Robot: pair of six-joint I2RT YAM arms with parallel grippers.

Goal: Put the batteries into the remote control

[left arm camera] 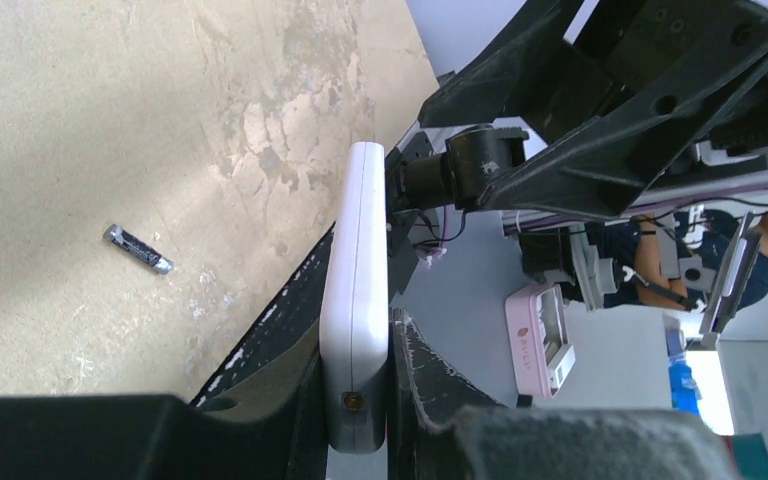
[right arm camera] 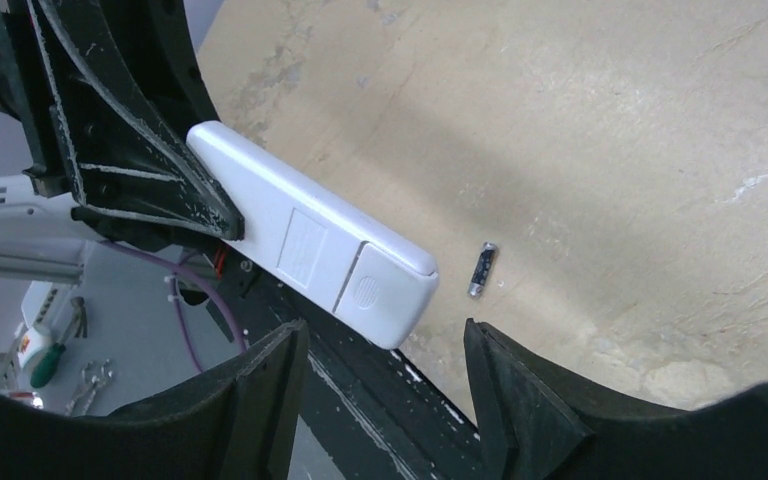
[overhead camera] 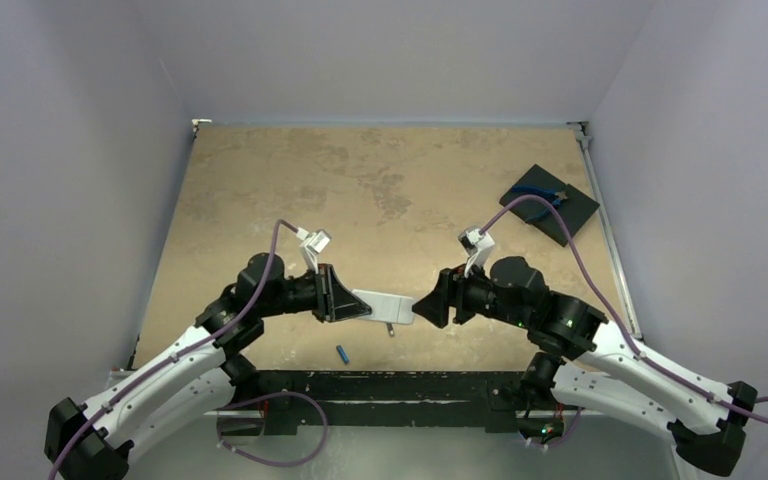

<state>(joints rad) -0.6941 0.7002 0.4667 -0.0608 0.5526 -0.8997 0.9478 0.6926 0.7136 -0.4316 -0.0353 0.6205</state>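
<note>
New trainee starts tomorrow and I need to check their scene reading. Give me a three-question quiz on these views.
1. True or false: the small white rectangular plastic remote control lies flat on the tan table.
2. The right tool is: A) shut on the remote control; B) open, at the remote control's free end; C) shut, away from the remote control.
3. What rests on the black square pad at the table's far right?
Key: 1 false, the left tool holds it clear of the table. 2 B. 3 the blue-handled pliers.
</note>
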